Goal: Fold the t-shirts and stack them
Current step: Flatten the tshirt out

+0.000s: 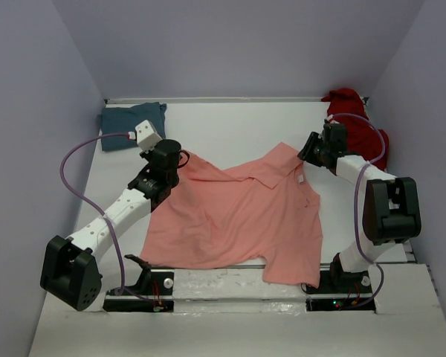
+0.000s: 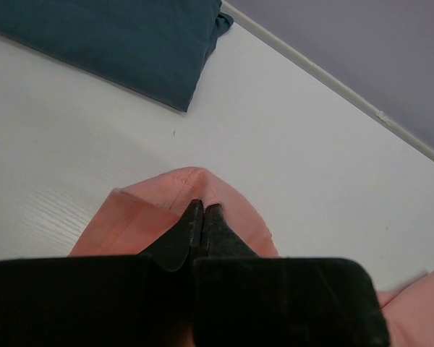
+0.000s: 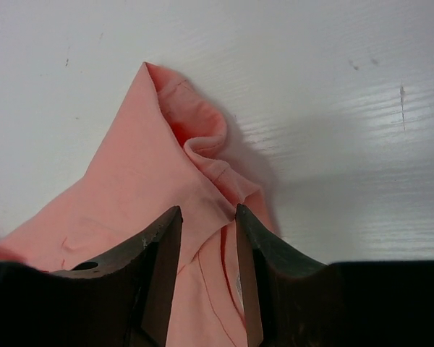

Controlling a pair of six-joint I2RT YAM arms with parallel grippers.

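Observation:
The salmon-pink t-shirt (image 1: 238,216) lies spread and rumpled across the middle of the table. My left gripper (image 1: 180,158) is at its far left corner, and in the left wrist view it (image 2: 203,206) is shut on a raised fold of the pink cloth (image 2: 141,217). At the shirt's far right corner, my right gripper (image 1: 306,156) is low over the cloth. The right wrist view shows this gripper (image 3: 208,213) open, its jaws apart and astride a bunched ridge of the pink fabric (image 3: 130,181). The teal t-shirt (image 1: 131,123) lies folded at the back left. The dark red t-shirt (image 1: 353,123) is heaped at the back right.
Purple walls close in the table on the left, back and right. The folded teal shirt (image 2: 123,40) lies just beyond my left gripper. The red heap is right behind my right arm's wrist. Bare white table (image 1: 238,126) shows between the two far shirts.

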